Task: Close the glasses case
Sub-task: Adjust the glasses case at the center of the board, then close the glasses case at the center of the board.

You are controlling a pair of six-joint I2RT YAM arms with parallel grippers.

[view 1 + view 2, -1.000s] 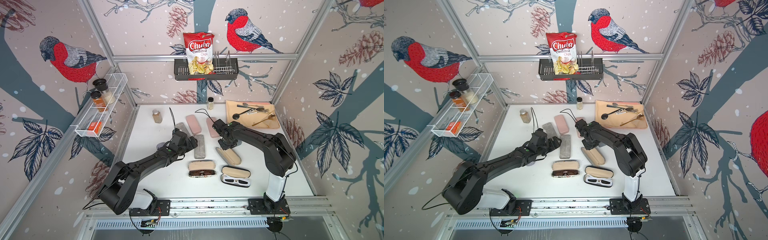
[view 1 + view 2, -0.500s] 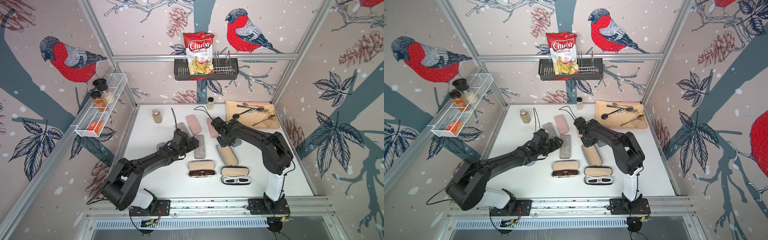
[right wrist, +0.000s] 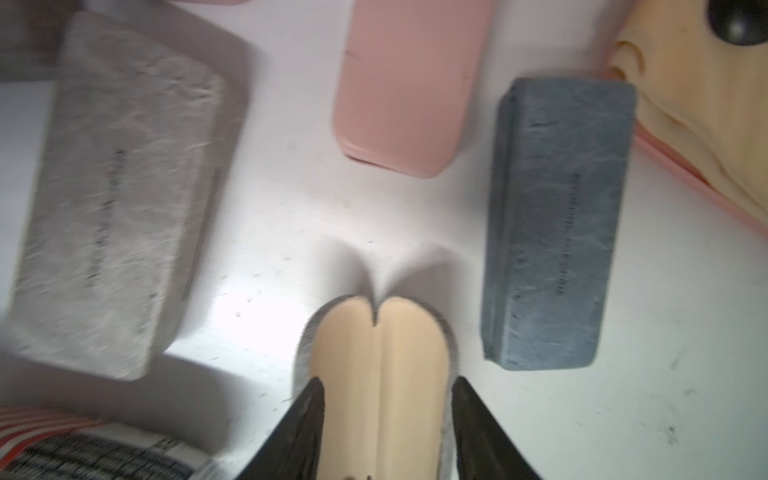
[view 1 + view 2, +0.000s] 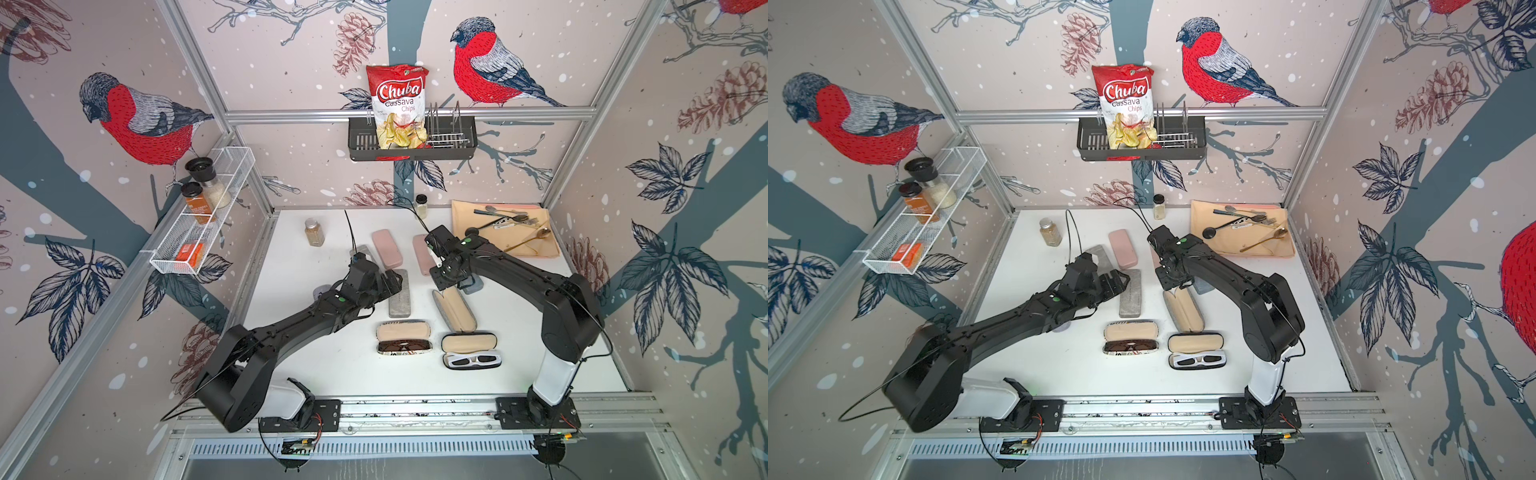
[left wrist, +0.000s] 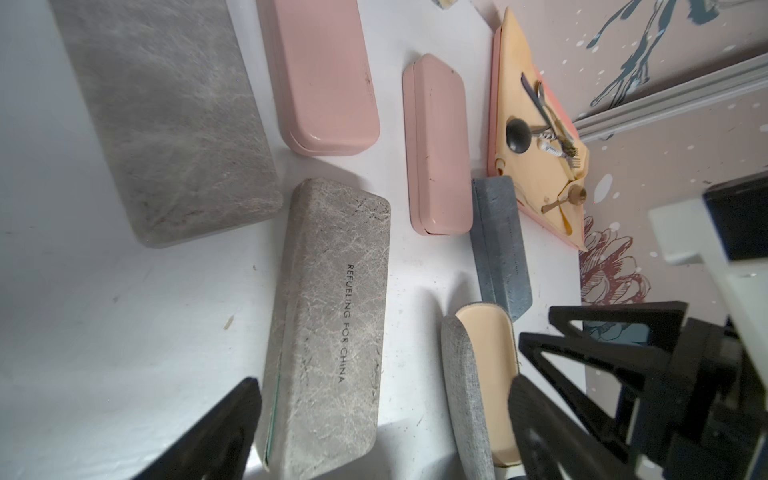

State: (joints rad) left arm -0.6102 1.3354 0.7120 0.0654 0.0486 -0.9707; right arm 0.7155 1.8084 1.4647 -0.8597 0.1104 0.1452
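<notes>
An empty glasses case (image 4: 454, 309) with a grey shell and beige lining lies open and flat on the white table, seen in both top views (image 4: 1183, 309). My right gripper (image 4: 446, 278) hovers over its far end. In the right wrist view the right gripper (image 3: 386, 380) is open, its fingers straddling the two beige halves (image 3: 380, 345) without pinching them. My left gripper (image 4: 390, 282) is open wide beside a closed grey case (image 4: 400, 293). In the left wrist view this case (image 5: 332, 324) lies between the left fingers (image 5: 224, 432).
Two more open cases lie near the front, one with brown sunglasses (image 4: 404, 338) and one with white sunglasses (image 4: 469, 351). Closed pink cases (image 4: 386, 248) and a blue-grey case (image 4: 471, 284) lie close by. A peach mat (image 4: 540, 245) with cutlery is at the back right. Spice jars (image 4: 314, 232) stand at the back.
My right gripper's jaws have spread apart. The empty open case has turned from a diagonal to lie more front to back. The left arm has barely moved.
</notes>
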